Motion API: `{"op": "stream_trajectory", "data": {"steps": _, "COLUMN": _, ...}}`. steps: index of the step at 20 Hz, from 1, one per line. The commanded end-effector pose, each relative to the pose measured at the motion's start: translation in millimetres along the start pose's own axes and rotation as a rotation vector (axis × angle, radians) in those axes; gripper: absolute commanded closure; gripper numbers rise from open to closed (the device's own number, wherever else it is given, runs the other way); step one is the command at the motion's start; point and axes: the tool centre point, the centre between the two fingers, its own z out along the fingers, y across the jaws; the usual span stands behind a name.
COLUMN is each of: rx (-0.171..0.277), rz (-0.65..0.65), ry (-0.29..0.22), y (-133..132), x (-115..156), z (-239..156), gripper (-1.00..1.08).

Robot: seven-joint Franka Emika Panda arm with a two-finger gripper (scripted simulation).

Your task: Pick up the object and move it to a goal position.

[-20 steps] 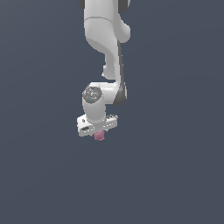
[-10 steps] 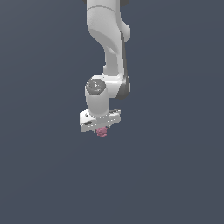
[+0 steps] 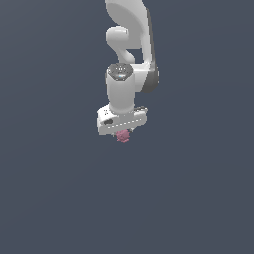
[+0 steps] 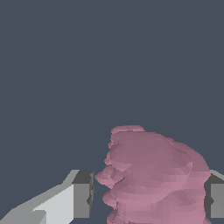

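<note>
Overhead, the white jointed robot arm (image 3: pixel 130 54) is seen reaching down from the upper edge of the exterior view, against a plain dark grey-blue background. At its lower end the white two-fingered gripper (image 3: pixel 123 135) is pointed downward, and the small pink, lumpy, berry-like object (image 3: pixel 123 135) is seen protruding just beneath the gripper's flat white body. In the wrist view the same pink object (image 4: pixel 153 179) is shown large, its bumpy surface filling the space between the two dark-tipped fingers (image 4: pixel 82 200). One finger pad is pressed against the object's side at the picture's edge, while a narrow gap is visible between the other pad and the object. The gripper is thus closed around the object, which is held clear of any surface.
</note>
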Motion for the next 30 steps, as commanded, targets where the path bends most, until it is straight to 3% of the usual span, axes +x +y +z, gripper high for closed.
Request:
{"op": "stream_trajectory", "data": {"steps": 1, "rx": -0.001, "rz": 0.0, "ry": 0.0, "y": -14, "x": -5, "z": -22, "gripper": 1.08}}
{"op": "stream_trajectory", "data": {"steps": 19, "rx": -0.002, "rz": 0.0, "ry": 0.0, "y": -120, "x": -37, "z": -192, "gripper": 1.08}}
{"op": "stream_trajectory", "data": {"steps": 30, "rx": 0.0, "rz": -0.001, "ry": 0.0, "y": -154, "x": -43, "z": -247, "gripper": 1.08}}
